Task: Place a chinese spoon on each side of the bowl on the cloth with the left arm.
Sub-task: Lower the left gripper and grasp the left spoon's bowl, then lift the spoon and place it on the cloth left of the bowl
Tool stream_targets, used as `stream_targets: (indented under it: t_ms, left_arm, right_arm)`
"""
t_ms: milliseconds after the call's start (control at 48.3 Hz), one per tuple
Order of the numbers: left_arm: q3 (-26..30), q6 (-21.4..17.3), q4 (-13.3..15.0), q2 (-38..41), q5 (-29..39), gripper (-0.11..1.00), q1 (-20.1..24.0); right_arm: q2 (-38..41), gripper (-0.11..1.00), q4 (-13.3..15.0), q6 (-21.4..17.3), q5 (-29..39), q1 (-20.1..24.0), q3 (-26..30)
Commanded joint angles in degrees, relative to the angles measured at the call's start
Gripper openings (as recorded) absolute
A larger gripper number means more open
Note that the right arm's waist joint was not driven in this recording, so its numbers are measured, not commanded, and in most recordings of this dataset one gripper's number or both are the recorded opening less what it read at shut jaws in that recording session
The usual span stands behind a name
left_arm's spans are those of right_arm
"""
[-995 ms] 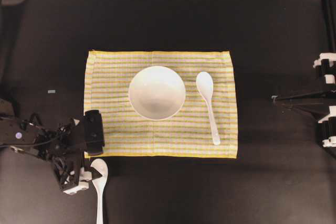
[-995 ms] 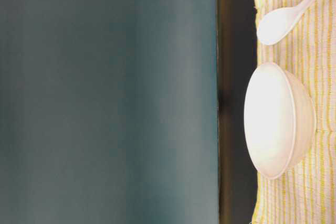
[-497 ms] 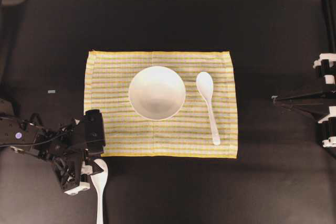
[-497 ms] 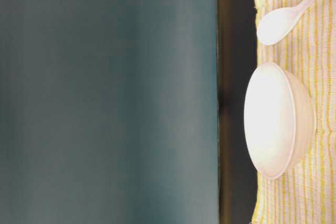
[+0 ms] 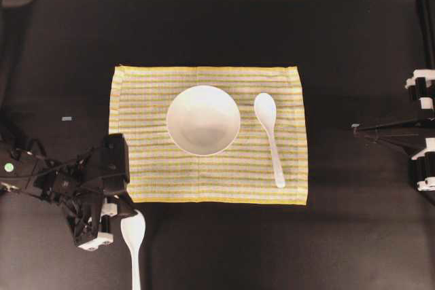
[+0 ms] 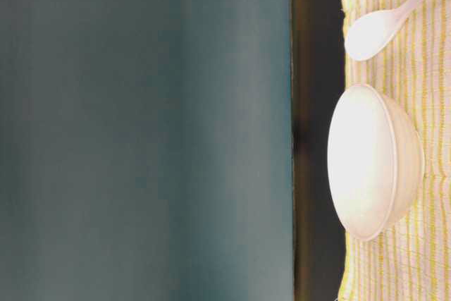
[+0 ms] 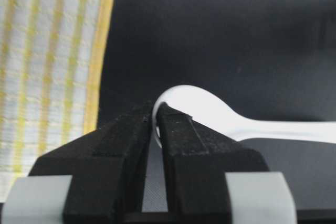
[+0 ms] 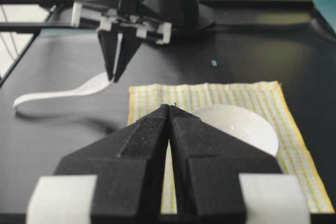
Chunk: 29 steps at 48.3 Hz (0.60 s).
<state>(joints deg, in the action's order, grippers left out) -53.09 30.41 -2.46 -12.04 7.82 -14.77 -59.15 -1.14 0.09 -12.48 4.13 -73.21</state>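
The white bowl [image 5: 203, 119] sits mid-cloth [image 5: 149, 168] on the yellow-striped placemat. One white chinese spoon [image 5: 269, 134] lies on the cloth to the bowl's right. A second spoon [image 5: 133, 236] is off the cloth, near its front left corner. My left gripper [image 5: 124, 214] is shut on the rim of that spoon's scoop [image 7: 189, 103], with the handle running away over the black table. From the right wrist view, this spoon [image 8: 58, 94] hangs from the left gripper [image 8: 112, 78] with a shadow beneath. My right gripper [image 5: 355, 128] is shut on nothing, at the table's right side.
The black table [image 5: 217, 32] surrounds the cloth. A small pale tag [image 5: 66, 119] lies on the table left of the cloth. The right arm's stand [image 5: 423, 134] is at the right edge. From table level I see the bowl [image 6: 373, 160] and the placed spoon [image 6: 373, 29].
The left gripper's jaws have closed on the rim of the loose spoon's scoop. That spoon has shifted slightly right and toward the front edge; the left arm drew back a little.
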Motion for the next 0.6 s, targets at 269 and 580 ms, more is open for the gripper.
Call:
stream_targets:
  t_ms: [269, 580]
  left_arm:
    - [11.4, -15.7, -0.2, -13.2, 23.9, 0.07, 8.2]
    - [11.3, -35.9, -0.2, -13.4, 25.0, 0.07, 25.0]
  right_arm:
    - [0.2, 0.00, -0.2, -0.4, -0.7, 0.0, 0.4]
    - [0.2, 0.00, -0.2, -0.4, -0.8, 0.0, 0.4]
